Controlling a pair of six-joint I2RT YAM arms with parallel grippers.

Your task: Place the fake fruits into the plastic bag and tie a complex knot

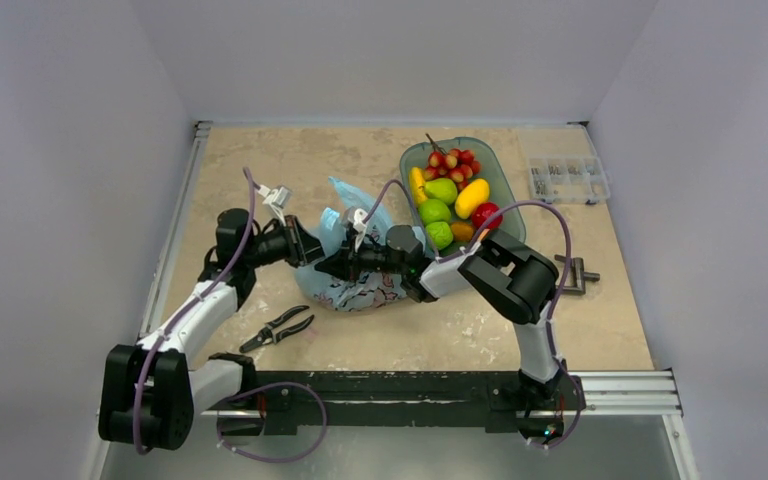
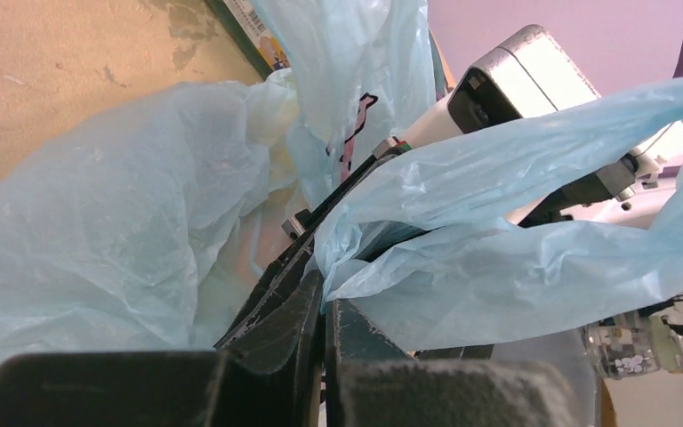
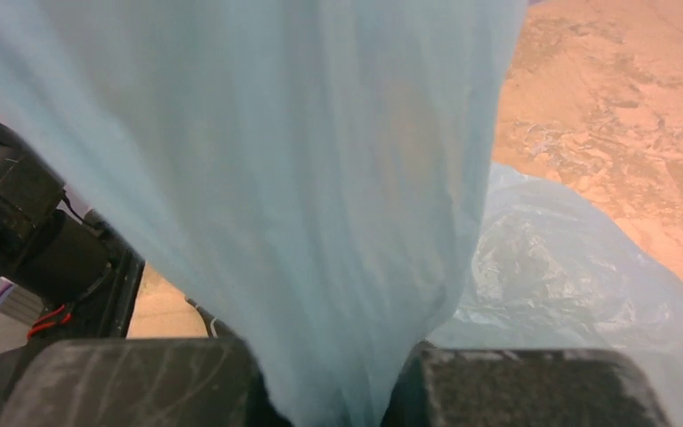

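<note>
L gripper [image 2: 325, 302] pressed tight on bag [image 1: 355, 290] film; R gripper [image 3: 325, 387] pinching sheet too. Bag mid-table, held betw. both. Fruits [image 1: 450, 195] in dish [image 1: 508, 190], far-right of bag, nearer R gripper; none seen loaded yet.

A blue bag [image 1: 360, 290] and a teal dish [image 1: 506, 192] sit on the tan surface [image 1: 290, 160]. Black pliers [image 1: 278, 328] lie nearby.

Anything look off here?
Yes. The left gripper and right gripper both pinch the plastic bag, yet the fruits sit in the teal dish. Pliers lie loose near the bag.
</note>
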